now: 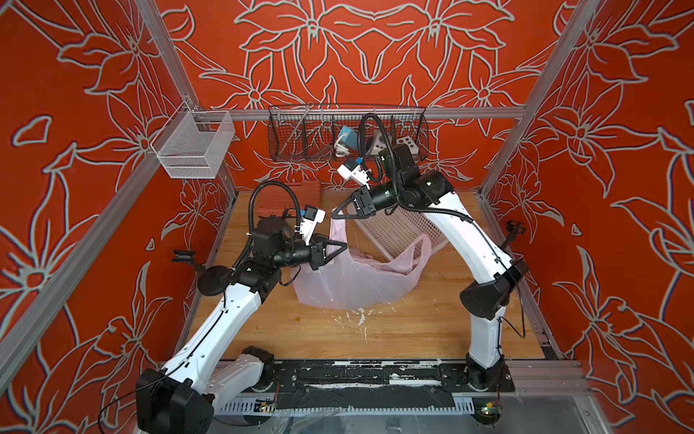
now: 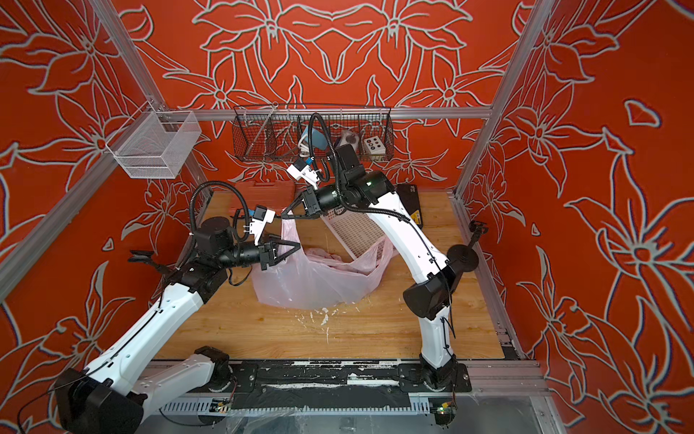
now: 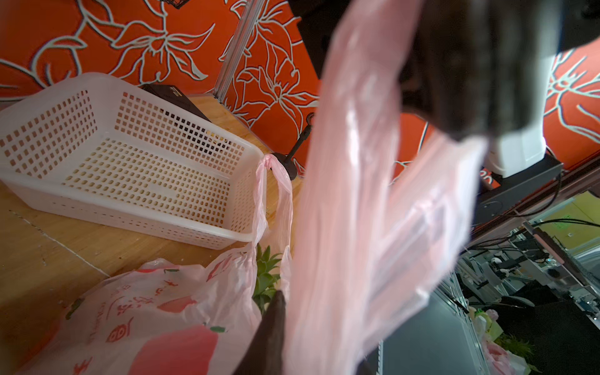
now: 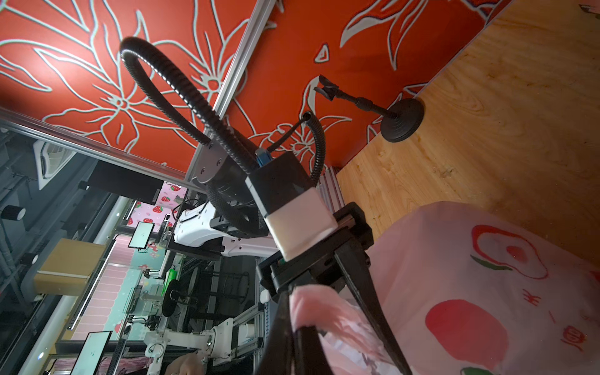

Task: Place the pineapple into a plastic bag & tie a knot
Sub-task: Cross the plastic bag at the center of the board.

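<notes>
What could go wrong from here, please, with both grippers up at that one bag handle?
1. The right gripper pinches one handle of the plastic bag, the left gripper just below it; lifting by it alone may tip the pineapple out of the open mouth.
2. The other handle lies at a corner of the white basket and might snag there.

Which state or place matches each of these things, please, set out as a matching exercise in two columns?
1. right gripper
2. pineapple
3. white perforated basket
4. black wire basket

A. hanging on the rear rail
B. shut on a handle of the plastic bag
C. empty, on the wooden table
D. green leaves showing at the bag's mouth

Pairs: 1-B; 2-D; 3-C; 4-A
</notes>
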`<control>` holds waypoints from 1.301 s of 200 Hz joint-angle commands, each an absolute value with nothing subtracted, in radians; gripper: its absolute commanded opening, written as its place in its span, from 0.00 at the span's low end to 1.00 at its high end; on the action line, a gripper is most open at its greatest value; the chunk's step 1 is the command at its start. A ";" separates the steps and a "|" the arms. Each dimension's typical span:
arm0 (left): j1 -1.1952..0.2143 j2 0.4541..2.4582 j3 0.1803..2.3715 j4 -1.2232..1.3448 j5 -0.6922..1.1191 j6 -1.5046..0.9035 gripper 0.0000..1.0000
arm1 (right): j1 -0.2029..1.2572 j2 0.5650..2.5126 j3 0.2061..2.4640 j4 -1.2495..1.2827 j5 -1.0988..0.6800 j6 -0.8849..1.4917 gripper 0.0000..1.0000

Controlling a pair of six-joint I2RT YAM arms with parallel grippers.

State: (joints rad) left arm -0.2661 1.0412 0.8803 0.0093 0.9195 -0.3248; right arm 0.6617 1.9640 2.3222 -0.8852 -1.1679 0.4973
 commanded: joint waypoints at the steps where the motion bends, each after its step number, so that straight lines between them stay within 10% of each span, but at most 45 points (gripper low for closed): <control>1: -0.272 1.055 0.864 0.108 0.942 -0.391 0.15 | 0.653 1.964 2.311 -0.806 -1.155 0.502 0.00; 32: -0.272 1.066 0.860 0.160 0.923 -0.419 0.00 | 0.652 1.965 2.298 -0.854 -1.073 0.460 0.00; 78: -0.272 1.054 0.901 -0.020 0.856 -0.304 0.00 | 0.521 1.829 2.114 -0.960 -0.678 0.388 0.47; 145: -0.265 1.039 0.926 -0.078 0.813 -0.285 0.00 | 0.292 1.320 1.489 -0.906 -0.189 0.381 0.71; 260: -0.265 1.036 0.920 -0.094 0.841 -0.282 0.00 | 0.118 1.357 1.097 -0.500 -0.644 0.552 0.67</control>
State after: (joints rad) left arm -0.2684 1.0538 0.9031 -0.1116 0.8223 -0.2916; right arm 0.1226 1.3346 1.1072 -0.6289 -0.5323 0.5007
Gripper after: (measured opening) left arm 0.047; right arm 0.697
